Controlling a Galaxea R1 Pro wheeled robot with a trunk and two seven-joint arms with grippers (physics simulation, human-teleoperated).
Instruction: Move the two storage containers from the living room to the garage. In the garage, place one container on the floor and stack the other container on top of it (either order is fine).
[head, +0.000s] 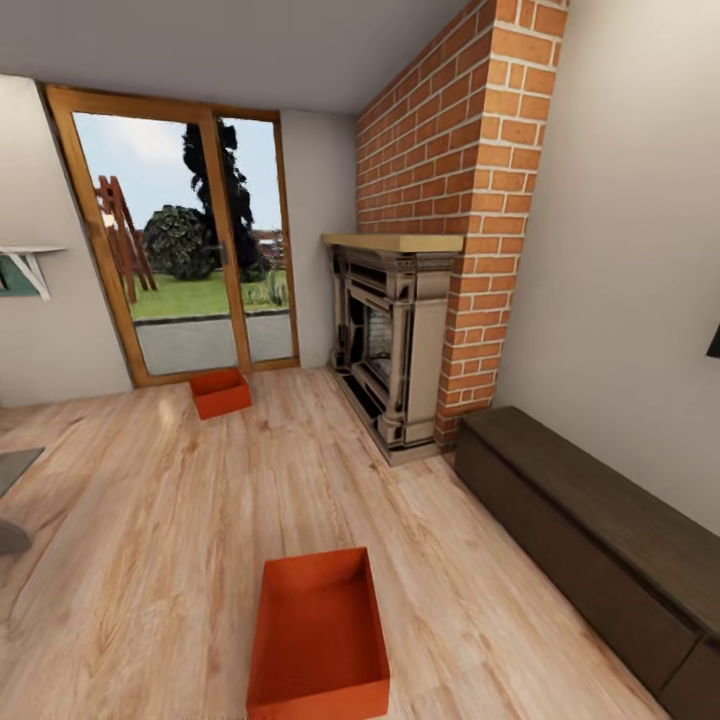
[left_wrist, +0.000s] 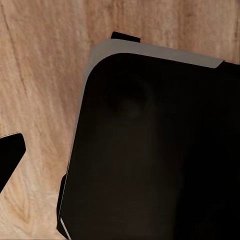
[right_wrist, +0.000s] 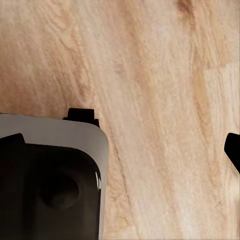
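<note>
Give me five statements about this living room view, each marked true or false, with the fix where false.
1. Two storage containers lie on the wood-plank floor. True: the near container lies low in the head view, and the far container sits by the glass doors.
2. The containers are stacked one on the other. False: they lie well apart.
3. The near container holds a load. False: it is open-topped and looks empty.
4. A brick fireplace stands right of the glass doors. True.
5. The dark low cabinet stands against the left wall. False: it runs along the right wall, beyond the fireplace.
</note>
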